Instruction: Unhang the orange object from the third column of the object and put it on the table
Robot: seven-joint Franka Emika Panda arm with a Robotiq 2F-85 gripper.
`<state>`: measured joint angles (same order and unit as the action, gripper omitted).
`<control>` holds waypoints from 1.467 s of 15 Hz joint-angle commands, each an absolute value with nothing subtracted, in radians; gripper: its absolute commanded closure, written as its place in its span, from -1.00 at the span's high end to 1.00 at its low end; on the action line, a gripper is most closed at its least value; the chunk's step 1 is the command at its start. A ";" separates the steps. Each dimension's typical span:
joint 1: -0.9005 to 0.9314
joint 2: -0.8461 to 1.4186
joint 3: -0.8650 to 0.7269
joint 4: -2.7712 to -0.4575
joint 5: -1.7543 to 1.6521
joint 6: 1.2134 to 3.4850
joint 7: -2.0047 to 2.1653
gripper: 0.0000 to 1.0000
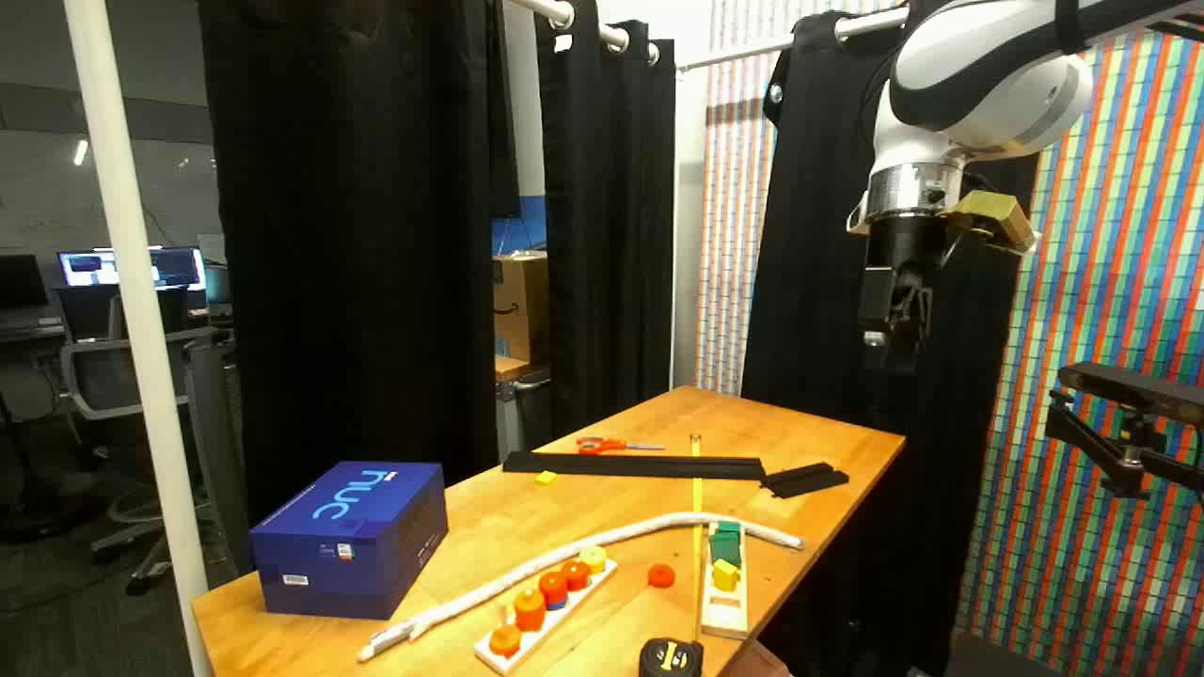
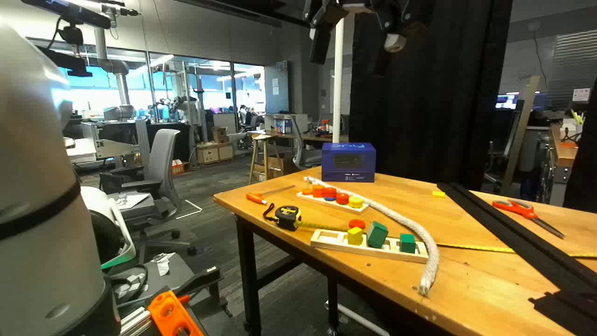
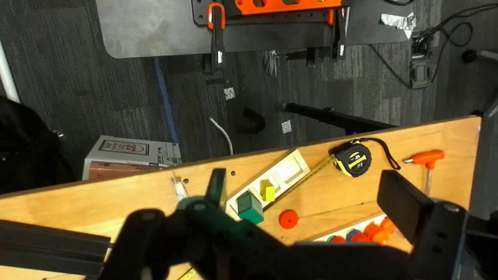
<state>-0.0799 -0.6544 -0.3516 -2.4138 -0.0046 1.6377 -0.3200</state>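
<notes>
A white peg board [image 1: 496,660] stands on the wooden table, with columns of coloured rings. Its middle, third column has a red-orange ring [image 1: 554,583] on top of a blue ring [image 2: 329,199]. Orange rings [image 1: 530,611] sit on the two columns at one end. A red ring [image 2: 343,199] and a yellow ring [image 2: 356,201] sit on the columns at the other end. In the wrist view the board [image 3: 363,224] is partly hidden by my gripper. My gripper [image 3: 307,194] is open and empty, high above the table in both exterior views [image 1: 894,338] [image 2: 357,44].
A loose red ring [image 1: 661,575] lies between the peg board and a wooden tray [image 1: 724,621] with green and yellow blocks. A white rope [image 1: 564,550] curves behind the board. A tape measure [image 3: 354,158], orange-handled tool [image 3: 428,157], blue box [image 1: 348,536], scissors [image 2: 522,210] and black strips [image 1: 640,464] lie around.
</notes>
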 commanded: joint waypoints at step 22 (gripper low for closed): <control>-0.052 -0.439 0.093 -2.556 0.090 2.210 0.318 1.00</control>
<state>-0.0653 -0.5435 -0.0030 -2.5669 0.0840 2.0693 0.1515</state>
